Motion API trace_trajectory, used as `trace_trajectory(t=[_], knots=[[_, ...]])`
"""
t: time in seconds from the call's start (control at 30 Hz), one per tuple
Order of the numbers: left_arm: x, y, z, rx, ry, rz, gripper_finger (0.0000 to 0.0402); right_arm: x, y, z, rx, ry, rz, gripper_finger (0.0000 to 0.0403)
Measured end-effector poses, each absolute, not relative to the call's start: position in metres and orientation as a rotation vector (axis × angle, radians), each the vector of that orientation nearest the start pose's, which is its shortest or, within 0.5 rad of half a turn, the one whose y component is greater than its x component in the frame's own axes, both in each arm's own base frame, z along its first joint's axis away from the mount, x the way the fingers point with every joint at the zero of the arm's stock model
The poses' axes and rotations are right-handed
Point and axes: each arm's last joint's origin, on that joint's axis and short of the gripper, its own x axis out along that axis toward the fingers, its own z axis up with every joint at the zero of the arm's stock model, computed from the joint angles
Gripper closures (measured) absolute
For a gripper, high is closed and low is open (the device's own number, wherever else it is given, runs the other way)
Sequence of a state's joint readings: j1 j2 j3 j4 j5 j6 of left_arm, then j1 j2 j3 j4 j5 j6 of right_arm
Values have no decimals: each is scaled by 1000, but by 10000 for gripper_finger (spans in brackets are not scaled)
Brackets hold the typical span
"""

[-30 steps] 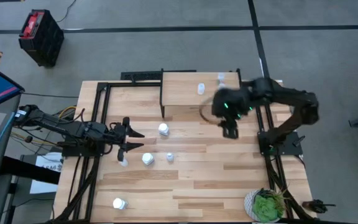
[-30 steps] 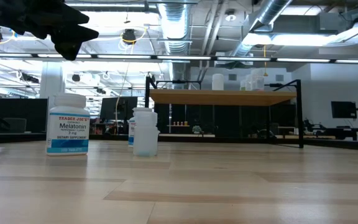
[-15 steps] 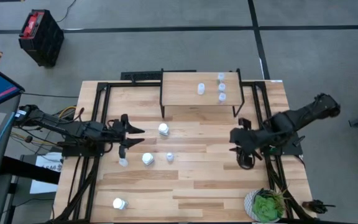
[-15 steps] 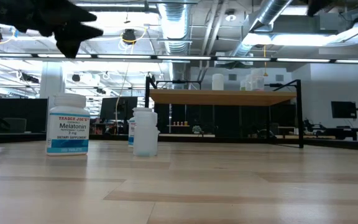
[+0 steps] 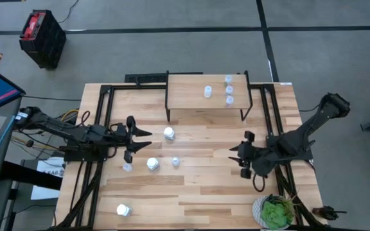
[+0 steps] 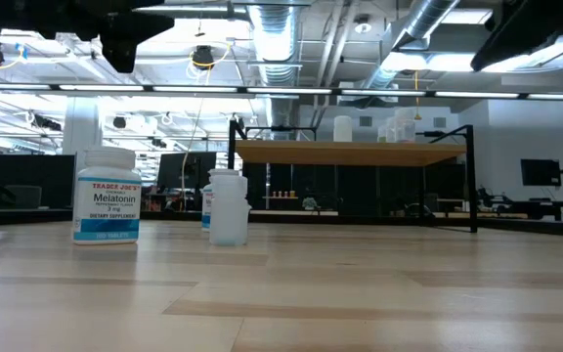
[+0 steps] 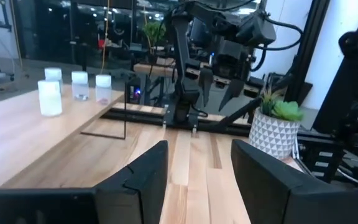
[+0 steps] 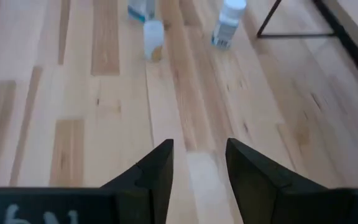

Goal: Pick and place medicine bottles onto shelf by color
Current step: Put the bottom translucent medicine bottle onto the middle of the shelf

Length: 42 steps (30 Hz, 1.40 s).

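Observation:
The light-wood shelf (image 5: 191,96) stands at the table's far edge with several small bottles (image 5: 229,90) on its top. On the table stand a white bottle (image 5: 169,133), another white bottle (image 5: 153,163) labelled Melatonin (image 6: 106,196), a pale translucent bottle (image 5: 175,162), a small one (image 5: 128,167) and a white one (image 5: 123,209) near the front edge. My left gripper (image 5: 148,141) hovers open left of these bottles, nothing between its fingers (image 7: 142,180). My right gripper (image 5: 235,155) hangs open over bare table at the right, slanting down toward the bottles (image 8: 148,37).
A green potted plant (image 5: 275,212) sits in the table's near right corner. Black frame rails (image 5: 101,128) run along both table sides. Bare wood lies between the bottles and the right gripper, and along most of the near edge.
My right gripper has swung away from the shelf's front, toward the table's near right and downward, and now points toward the bottles in the middle. The bottles have not moved.

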<state>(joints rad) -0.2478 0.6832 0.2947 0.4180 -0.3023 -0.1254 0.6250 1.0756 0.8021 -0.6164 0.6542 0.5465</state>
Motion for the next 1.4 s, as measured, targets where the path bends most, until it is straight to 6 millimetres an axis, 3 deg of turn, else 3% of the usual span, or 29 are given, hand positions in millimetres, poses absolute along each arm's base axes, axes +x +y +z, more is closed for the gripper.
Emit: trace_trajectory(t=[0.23,0.47,0.8,0.97,1.17,1.4], knots=[[166,-32,227,-141,15,63,237,201,111,220,35,426,-78,235],[187,-31,234,-189,71,50,237,234,103,213,15,228,196,236],[249,-42,273,34,580,22,237,256,81,187,16,318,156,238],[274,-48,287,107,703,-19,237,256,81,183,30,343,152,239],[292,-55,278,112,770,-152,237,255,81,184,31,350,150,239],[305,-56,257,110,835,-133,237,255,81,182,27,360,147,239]])
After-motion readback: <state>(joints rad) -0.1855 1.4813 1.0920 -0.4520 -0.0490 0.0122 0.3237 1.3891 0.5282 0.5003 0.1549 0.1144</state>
